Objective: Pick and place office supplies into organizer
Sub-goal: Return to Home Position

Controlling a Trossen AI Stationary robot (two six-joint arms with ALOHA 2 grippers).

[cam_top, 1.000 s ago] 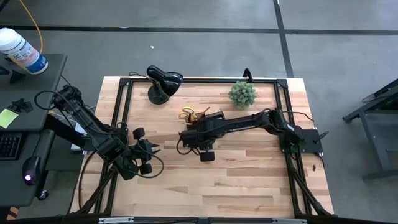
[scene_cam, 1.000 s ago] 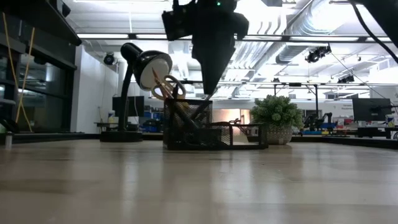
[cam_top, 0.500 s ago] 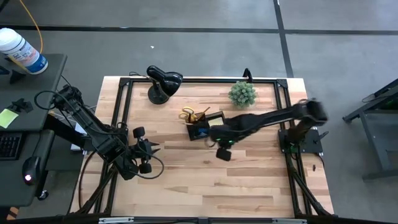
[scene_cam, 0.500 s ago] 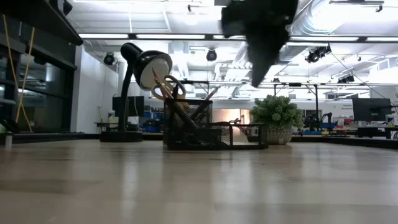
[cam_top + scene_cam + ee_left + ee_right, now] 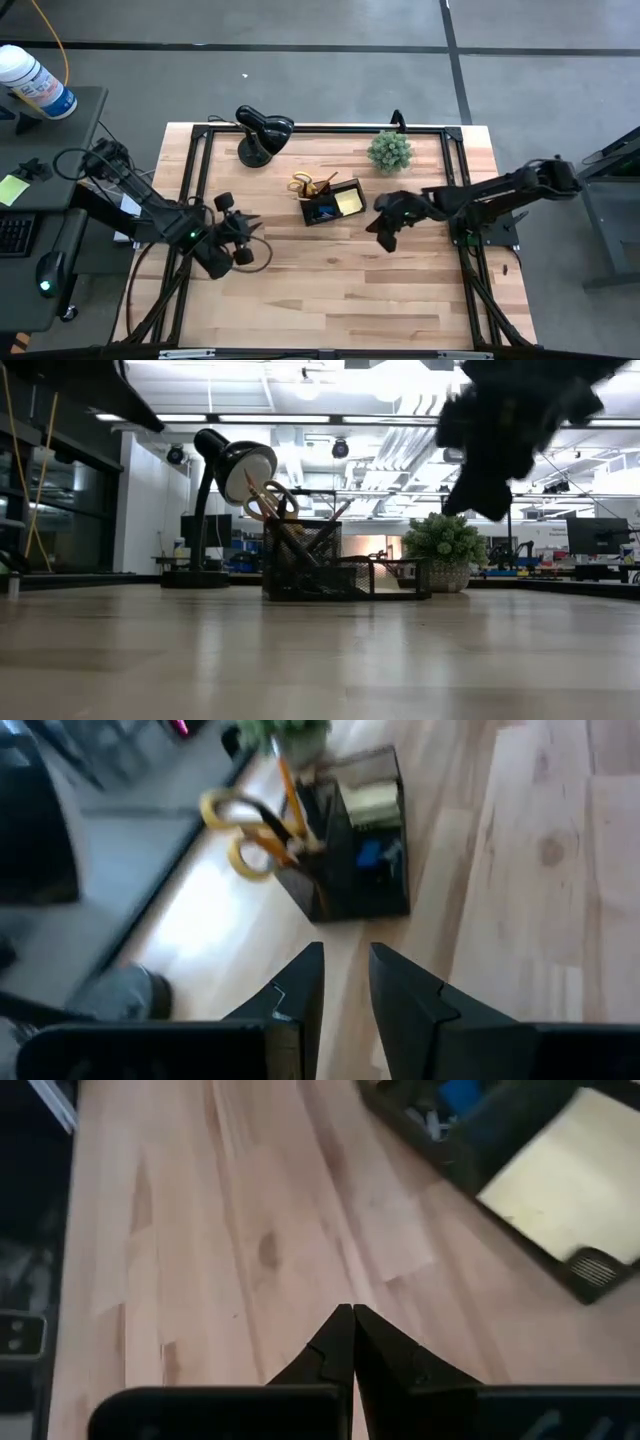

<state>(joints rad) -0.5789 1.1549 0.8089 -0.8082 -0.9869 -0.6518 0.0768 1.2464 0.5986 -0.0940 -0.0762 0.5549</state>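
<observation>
Organizer [image 5: 316,218] on the counter [image 5: 330,290], mid-width and toward the far edge, between lamp [image 5: 262,130] and plant [image 5: 389,150] but nearer the front than either. Black mesh box: taller cup section at the lamp end, lower compartments at the plant end.

In the cup, scissors [image 5: 305,184], yellow handles up and leaning out toward the lamp, with a thin orange pencil [image 5: 290,790] and some dark sticks tilted beside them. In the lower part, sticky pad [image 5: 349,202] lying flat. Just beside it, on the cup side, blue block [image 5: 325,211].

Same layout in the left wrist view: organizer [image 5: 350,890], scissors [image 5: 240,830], sticky pad [image 5: 372,800], blue block [image 5: 372,853]. From the low view, mesh wall of the organizer [image 5: 300,575] with scissor handles [image 5: 262,500] sticking up in front of the lamp [image 5: 235,460], plant [image 5: 445,540] close behind the low end.

Right end effector [image 5: 384,238] raised above the counter, just off the organizer's plant end, apart from it. Fingers pressed together tip to tip in the right wrist view [image 5: 352,1312], bare wood beneath, corner of the organizer [image 5: 455,1155] and sticky pad [image 5: 560,1190] ahead. In the low view, only a blurred dark shape [image 5: 482,490] high above the plant.

Left end effector [image 5: 248,240] over the counter's left side, well apart from the organizer and aimed toward it. Fingers [image 5: 300,990] narrowly parted, a slim strip of wood showing between them.
</observation>
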